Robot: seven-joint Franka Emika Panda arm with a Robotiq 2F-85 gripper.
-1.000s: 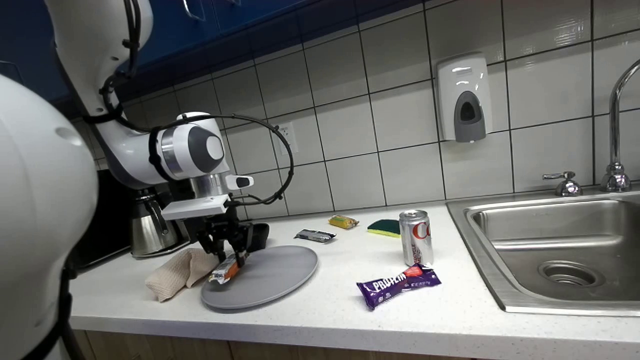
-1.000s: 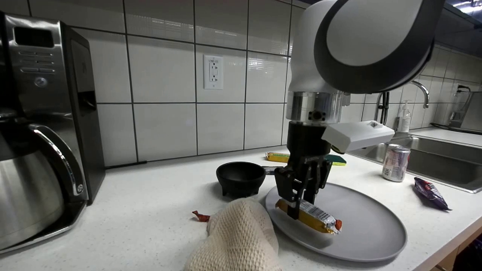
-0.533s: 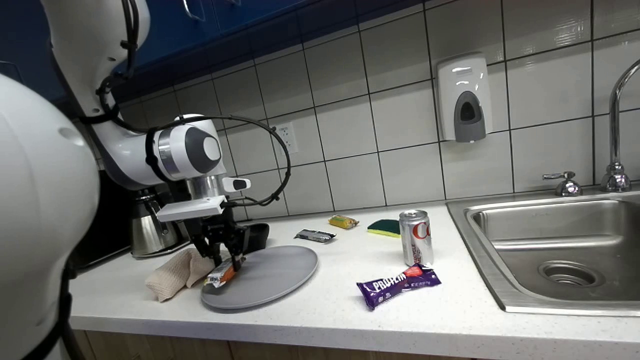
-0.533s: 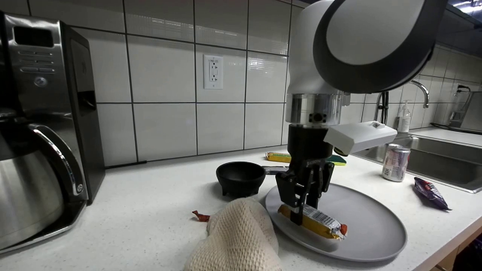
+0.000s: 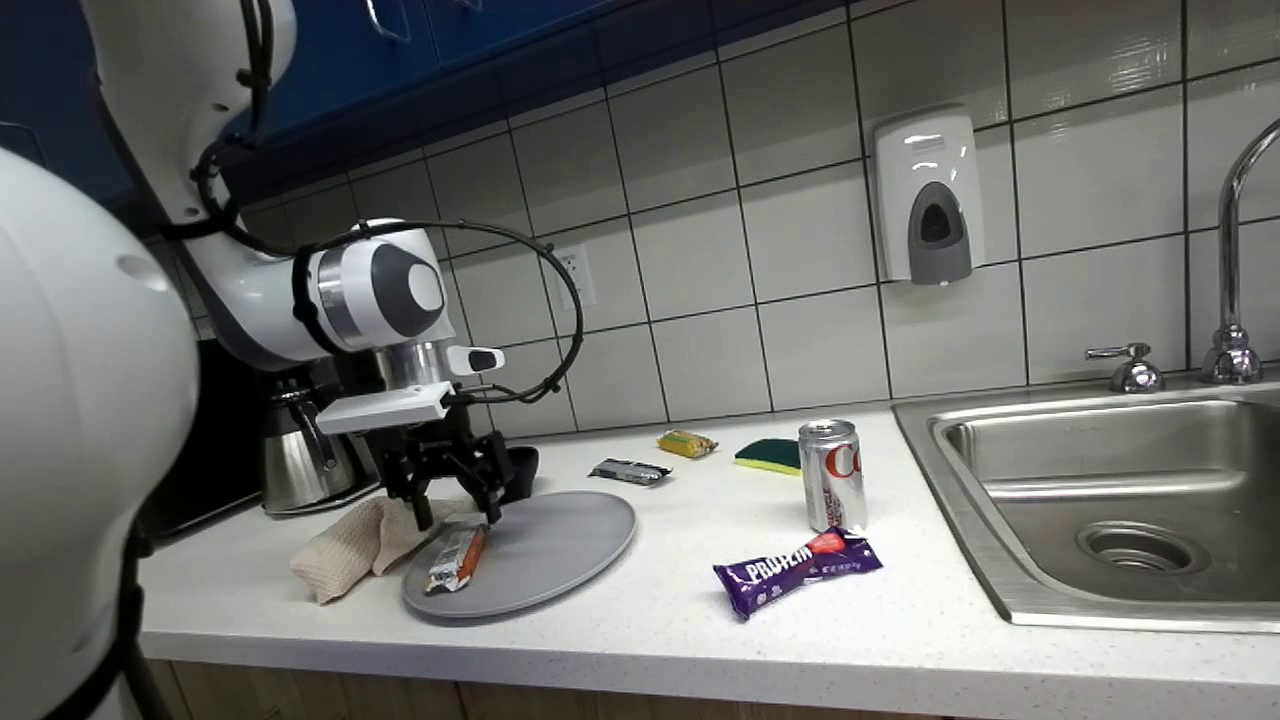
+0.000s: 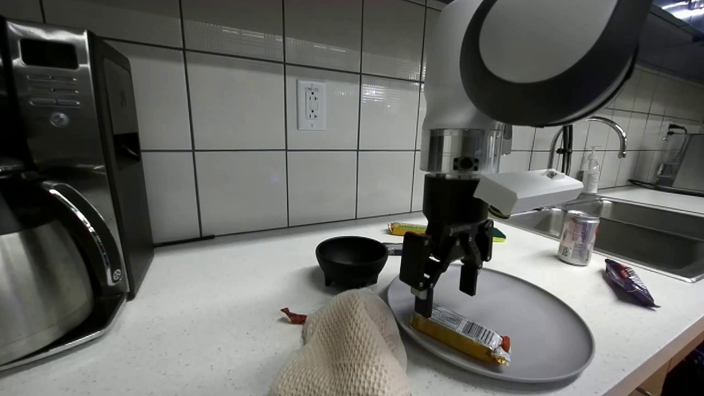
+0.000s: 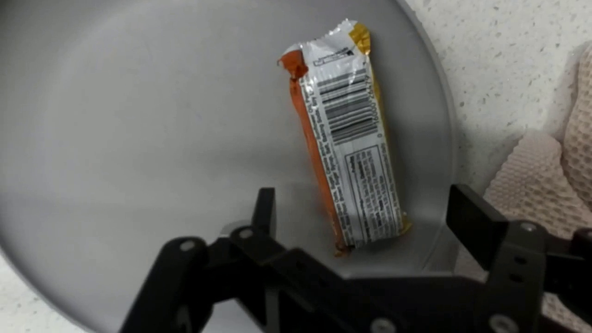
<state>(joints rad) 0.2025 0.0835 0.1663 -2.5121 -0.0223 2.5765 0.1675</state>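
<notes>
The bar (image 7: 347,138) lies on the plate (image 7: 162,115), its barcoded back upward, both ends inside the rim, nearer the edge beside the cloth (image 7: 536,185). The setting-down looks finished: as far as the views show, only the plate bears the bar's weight. What seems left is getting the gripper (image 6: 446,294) clear, since it hangs low over one end of the bar. Its jaws are spread wide and have hold of nothing; one stands to each side of the bar, with a gap on both sides in the wrist view.

Half a second earlier the jaws are closed about the bar; now they are parted and the wrist sits slightly higher. The bar itself lies lower and at a somewhat different angle. The plate and the cloth are where they were.

Behind the cloth, near the plate, stands the bowl (image 6: 352,264). Farther out on the counter (image 5: 650,600) are the silver packet (image 5: 630,471), the yellow packet (image 5: 687,443) and the sponge (image 5: 768,455). The can (image 5: 832,475) stands upright with the protein bar (image 5: 798,570) near it, on the side toward the sink (image 5: 960,500).
</notes>
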